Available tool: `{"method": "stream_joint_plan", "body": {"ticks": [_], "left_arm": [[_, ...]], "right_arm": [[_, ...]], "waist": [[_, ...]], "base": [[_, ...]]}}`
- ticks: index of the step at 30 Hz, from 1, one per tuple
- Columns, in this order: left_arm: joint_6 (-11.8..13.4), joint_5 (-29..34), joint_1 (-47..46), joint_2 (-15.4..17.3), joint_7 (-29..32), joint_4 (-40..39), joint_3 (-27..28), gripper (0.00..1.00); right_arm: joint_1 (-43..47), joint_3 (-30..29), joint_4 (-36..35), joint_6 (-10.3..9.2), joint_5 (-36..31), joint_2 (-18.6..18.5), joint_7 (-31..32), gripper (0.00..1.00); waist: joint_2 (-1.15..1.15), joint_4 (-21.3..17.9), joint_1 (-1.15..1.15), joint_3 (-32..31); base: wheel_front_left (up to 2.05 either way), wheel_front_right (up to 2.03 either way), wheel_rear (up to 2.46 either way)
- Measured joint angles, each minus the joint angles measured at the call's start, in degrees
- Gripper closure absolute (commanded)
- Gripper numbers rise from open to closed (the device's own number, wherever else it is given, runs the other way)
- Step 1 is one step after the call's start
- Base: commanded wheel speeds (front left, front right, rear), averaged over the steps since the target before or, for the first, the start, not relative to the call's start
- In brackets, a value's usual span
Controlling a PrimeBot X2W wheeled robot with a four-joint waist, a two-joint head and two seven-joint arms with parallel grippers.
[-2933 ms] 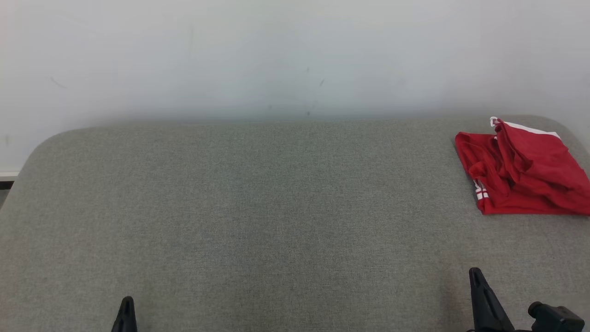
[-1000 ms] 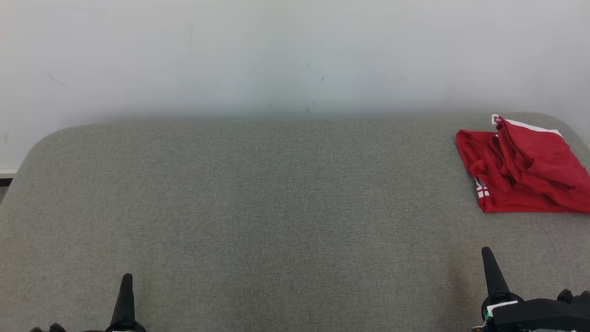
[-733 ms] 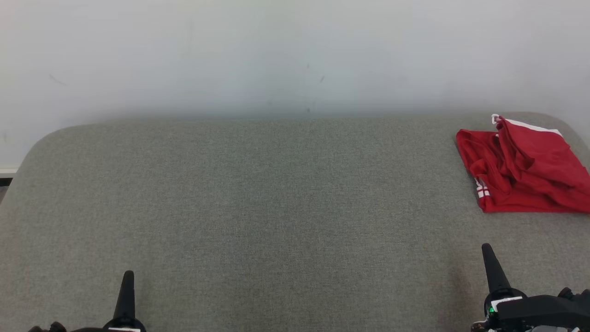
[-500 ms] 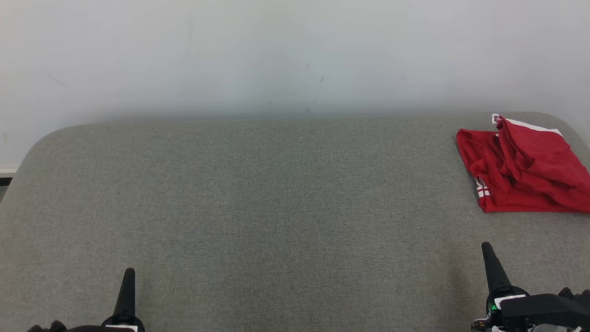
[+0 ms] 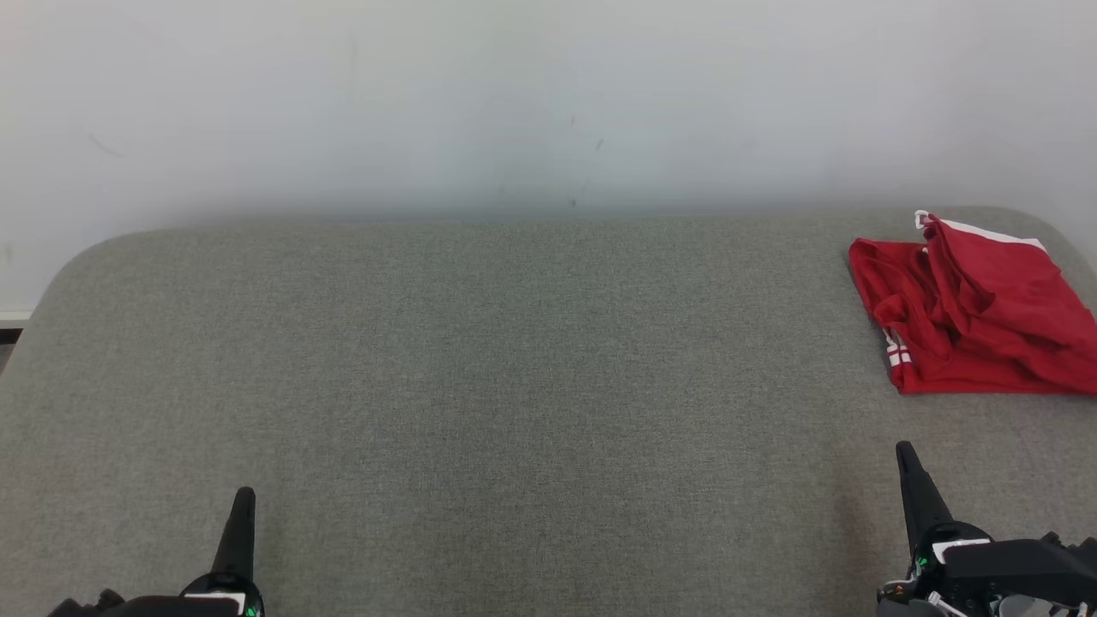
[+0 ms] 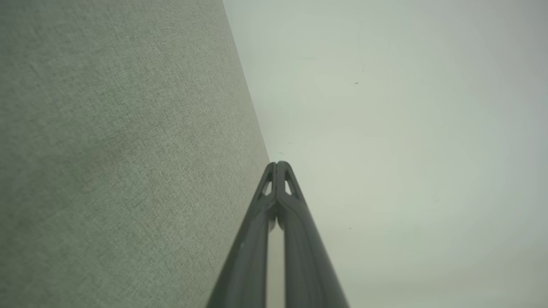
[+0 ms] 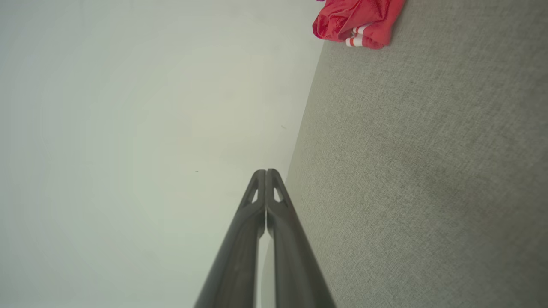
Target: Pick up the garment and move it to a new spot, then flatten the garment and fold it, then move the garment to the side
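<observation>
No legible txt, labels, brands or nos. in any view. The red garment carries two plain white stripes on its hem: bands only, no lettering. A small white bit at the garment's far edge is too small to read.

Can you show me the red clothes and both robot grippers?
red garment (image 5: 986, 317), head view, middle of the crumpled cloth
left gripper (image 6: 277, 164), left wrist view, where its shut fingertips meet
right gripper (image 7: 266, 171), right wrist view, where its shut fingertips meet
</observation>
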Motion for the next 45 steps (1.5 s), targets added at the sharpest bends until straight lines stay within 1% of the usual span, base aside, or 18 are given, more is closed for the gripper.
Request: {"method": "stream_joint_plan", "body": {"ticks": [28, 45], "left_arm": [[0.02, -10.80, -1.75, -0.13, 2.91, 0.57, 0.25, 1.00], [0.02, -10.90, -1.80, -0.14, 2.92, 0.60, 0.23, 1.00]], "right_arm": [[-1.35, -1.41, 0.14, 0.00, 10.29, 0.65, 2.97, 1.00], [-1.41, -1.55, 0.14, 0.00, 10.29, 0.76, 3.14, 1.00]], "waist": [[0.00, 0.00, 0.00, 0.24], [0.00, 0.00, 0.00, 0.24]], "base": [[0.00, 0.00, 0.00], [0.00, 0.00, 0.00]]}}
